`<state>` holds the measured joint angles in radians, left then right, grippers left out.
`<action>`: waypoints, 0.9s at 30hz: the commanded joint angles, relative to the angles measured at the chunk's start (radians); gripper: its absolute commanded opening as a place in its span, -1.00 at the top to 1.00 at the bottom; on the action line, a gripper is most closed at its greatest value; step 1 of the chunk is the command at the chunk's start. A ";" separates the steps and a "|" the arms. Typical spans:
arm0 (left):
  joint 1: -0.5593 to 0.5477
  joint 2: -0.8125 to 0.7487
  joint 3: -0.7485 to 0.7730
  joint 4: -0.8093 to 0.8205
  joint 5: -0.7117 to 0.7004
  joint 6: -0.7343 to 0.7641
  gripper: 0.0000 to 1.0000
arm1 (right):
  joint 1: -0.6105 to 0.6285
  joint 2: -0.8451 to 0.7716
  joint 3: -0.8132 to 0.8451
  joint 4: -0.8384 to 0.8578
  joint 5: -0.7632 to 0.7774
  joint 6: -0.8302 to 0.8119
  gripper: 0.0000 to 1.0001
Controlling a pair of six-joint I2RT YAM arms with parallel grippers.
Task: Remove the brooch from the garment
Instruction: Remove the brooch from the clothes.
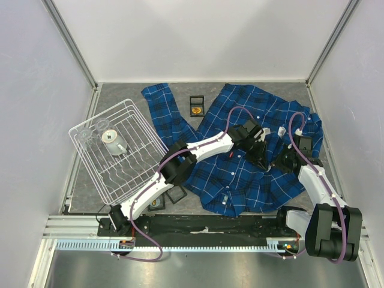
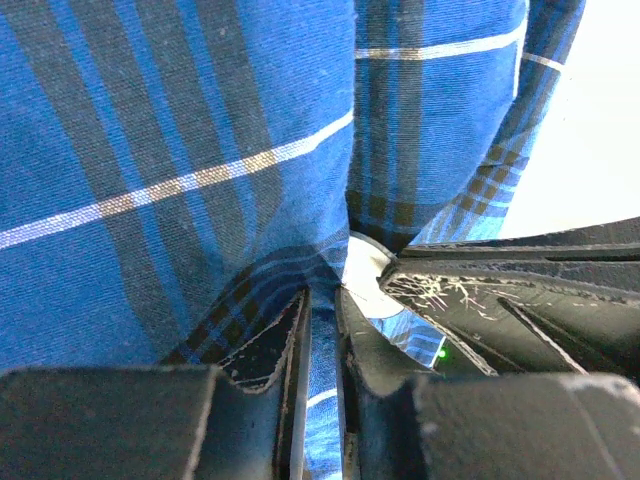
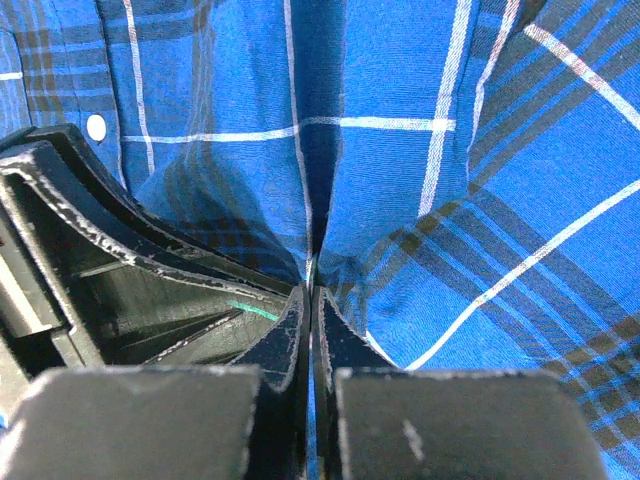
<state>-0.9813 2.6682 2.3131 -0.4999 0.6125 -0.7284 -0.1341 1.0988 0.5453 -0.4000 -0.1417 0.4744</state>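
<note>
One blue plaid shirt lies spread out on the right half of the grey table. At its middle, the left end effector is almost closed and pinches a raised fold of the cloth. Just behind its fingertips a small round shiny disc shows; I cannot tell if it is the brooch. Close beside it, the right end effector is closed completely on another fold of the shirt, not far from a white button.
</note>
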 commanded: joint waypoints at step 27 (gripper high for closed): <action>0.007 0.074 0.186 0.173 0.108 -0.210 0.54 | 0.096 -0.010 -0.071 -0.005 -0.055 0.072 1.00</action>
<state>-0.9707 2.7342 2.3928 -0.4995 0.6830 -0.8295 -0.0887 1.0801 0.5182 -0.3458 -0.1097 0.4877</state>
